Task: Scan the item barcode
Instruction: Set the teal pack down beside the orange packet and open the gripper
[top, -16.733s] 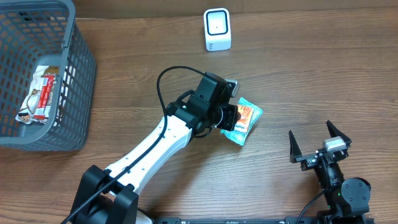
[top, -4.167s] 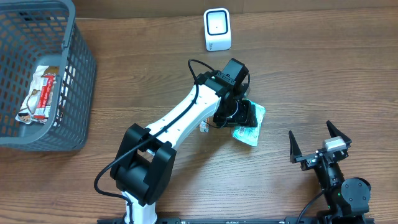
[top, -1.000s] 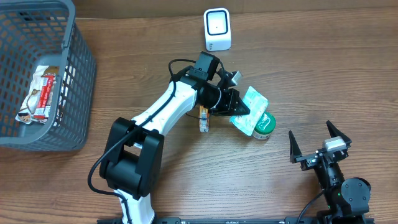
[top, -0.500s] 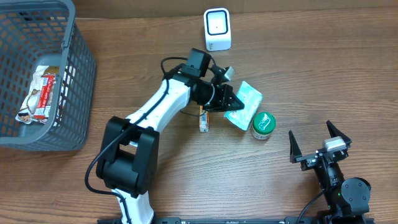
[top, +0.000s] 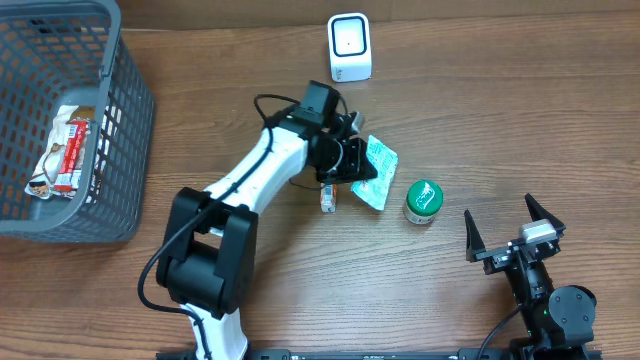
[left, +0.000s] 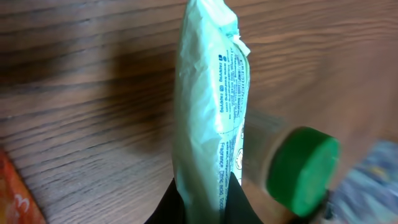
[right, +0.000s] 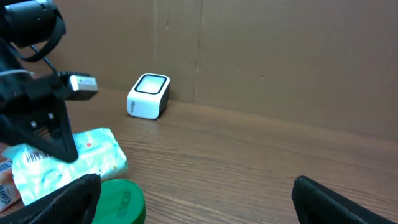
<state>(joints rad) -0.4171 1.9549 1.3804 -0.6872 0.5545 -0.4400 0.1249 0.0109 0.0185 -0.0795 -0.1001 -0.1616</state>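
My left gripper (top: 352, 160) is shut on a pale green packet (top: 376, 172) and holds it above the table's middle, below the white scanner (top: 350, 47). In the left wrist view the packet (left: 208, 106) stands on edge between the black fingertips (left: 231, 200), small print along its seam. A barcode shows on it in the right wrist view. From the right wrist view the packet (right: 68, 162) hangs left of the scanner (right: 148, 96). My right gripper (top: 512, 228) rests open at the front right, nothing between its fingers.
A green-lidded jar (top: 423, 201) stands right of the packet. A small orange packet (top: 328, 195) lies under the left arm. A grey basket (top: 125, 150) at the far left holds a red-and-white snack pack (top: 65, 150).
The left gripper has pulled the green packet leftward, away from the jar, and turned it more on edge. The jar and the right arm have stayed put.
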